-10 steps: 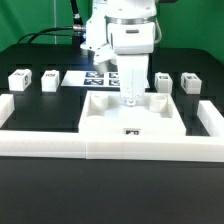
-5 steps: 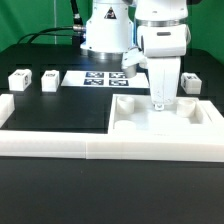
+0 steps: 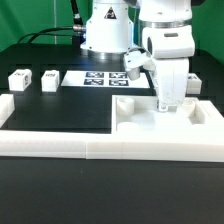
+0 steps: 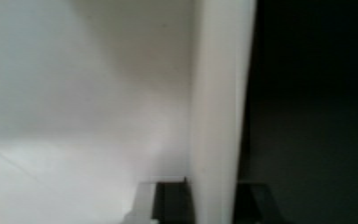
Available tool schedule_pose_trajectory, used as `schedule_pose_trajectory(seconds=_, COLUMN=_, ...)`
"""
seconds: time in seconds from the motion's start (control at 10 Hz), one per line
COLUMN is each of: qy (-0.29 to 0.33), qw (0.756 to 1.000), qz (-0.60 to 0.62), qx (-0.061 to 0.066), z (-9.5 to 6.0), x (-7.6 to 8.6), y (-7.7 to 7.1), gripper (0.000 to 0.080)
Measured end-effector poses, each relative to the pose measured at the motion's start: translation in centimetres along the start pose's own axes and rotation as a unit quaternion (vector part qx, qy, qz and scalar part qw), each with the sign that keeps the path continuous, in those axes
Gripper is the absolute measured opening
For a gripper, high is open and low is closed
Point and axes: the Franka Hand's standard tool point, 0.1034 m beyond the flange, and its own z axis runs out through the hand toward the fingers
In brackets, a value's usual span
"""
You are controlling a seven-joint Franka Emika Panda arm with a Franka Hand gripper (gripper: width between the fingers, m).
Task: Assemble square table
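The square tabletop [image 3: 140,122] is a white slab with a raised rim. It lies on the table at the exterior view's right, against the front border bar [image 3: 60,148]. My gripper [image 3: 167,104] stands upright over its far rim and is shut on that rim. In the wrist view the white rim [image 4: 222,110] runs between my two dark fingers [image 4: 172,206], with my gripper [image 4: 218,207] closed around it. Two leg blocks [image 3: 17,80] [image 3: 49,78] lie at the far left and one [image 3: 190,82] at the far right. A fourth is hidden.
The marker board [image 3: 98,77] lies flat at the back, in front of the arm's base. White border bars run along the front and up the left side [image 3: 5,108]. Black mat [image 3: 60,112] lies left of the tabletop.
My gripper has slid the tabletop from the middle to the exterior view's right, along the front bar. Most of the move came first; the last half second added only a little.
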Motion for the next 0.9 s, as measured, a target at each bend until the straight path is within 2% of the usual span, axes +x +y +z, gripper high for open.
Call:
schedule_pose_trajectory(seconds=0.4, qy=0.000, qw=1.000, qz=0.004, qx=0.000, z=0.02, x=-0.09, y=-0.02, gripper=0.0066)
schedule_pose_trajectory(seconds=0.5, qy=0.000, qw=1.000, qz=0.004, qx=0.000, z=0.03, x=-0.11, y=-0.02, gripper=0.0256)
schedule_pose_trajectory(seconds=0.6, qy=0.000, qw=1.000, qz=0.004, qx=0.000, z=0.03, x=-0.13, y=-0.01, gripper=0.0256)
schedule_pose_trajectory(seconds=0.7, qy=0.000, qw=1.000, qz=0.004, qx=0.000, z=0.03, x=-0.14, y=-0.01, gripper=0.0457)
schedule_pose_trajectory(seconds=0.8, qy=0.000, qw=1.000, qz=0.004, qx=0.000, z=0.01, x=-0.14, y=0.01, gripper=0.0578)
schedule_pose_trajectory(seconds=0.9, qy=0.000, qw=1.000, qz=0.004, qx=0.000, z=0.01, x=-0.14, y=0.02, gripper=0.0578)
